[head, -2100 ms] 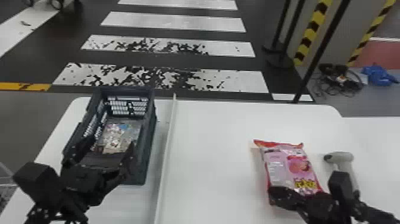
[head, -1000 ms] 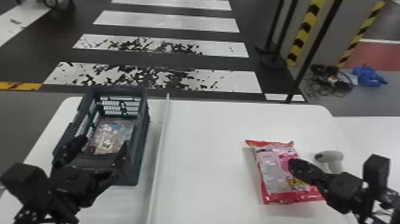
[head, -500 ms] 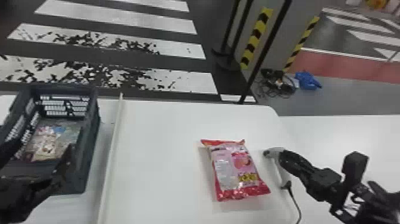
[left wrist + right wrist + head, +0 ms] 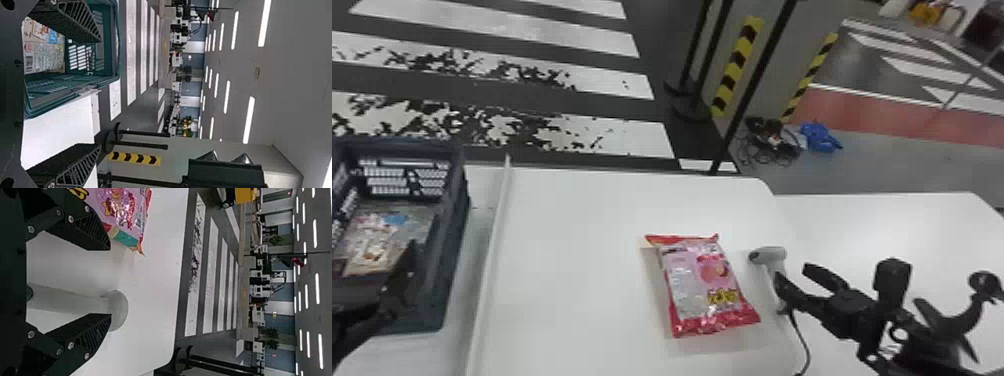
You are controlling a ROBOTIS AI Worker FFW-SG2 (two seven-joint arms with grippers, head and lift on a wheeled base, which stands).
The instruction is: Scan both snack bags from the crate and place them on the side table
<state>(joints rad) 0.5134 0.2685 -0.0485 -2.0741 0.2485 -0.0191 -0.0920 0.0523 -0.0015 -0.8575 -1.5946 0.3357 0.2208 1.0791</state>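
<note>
My right gripper point(image 4: 792, 274) is over the grey scanner point(image 4: 768, 256), to the right of the pink and red snack bag point(image 4: 699, 280) lying flat on the white table. In the right wrist view the right gripper point(image 4: 110, 282) stands open, the scanner point(image 4: 64, 299) lying between its spread fingers, with the pink snack bag point(image 4: 117, 205) beside one finger. On the left, my left gripper point(image 4: 399, 280) is at the dark crate point(image 4: 454, 225), where another snack bag point(image 4: 377, 242) lies inside. The left gripper point(image 4: 100, 92) is open in the left wrist view, near the crate point(image 4: 111, 58).
A pale raised strip point(image 4: 491, 250) runs along the table point(image 4: 572, 280) between crate and pink bag. Another white table point(image 4: 922, 225) adjoins at the right. A dark cable point(image 4: 804, 345) trails from the scanner. Posts point(image 4: 757, 85) stand behind the table.
The head view has swung right, shifting crate and bag leftward. My right gripper has left the pink bag and moved right to the scanner. The left gripper stays by the crate.
</note>
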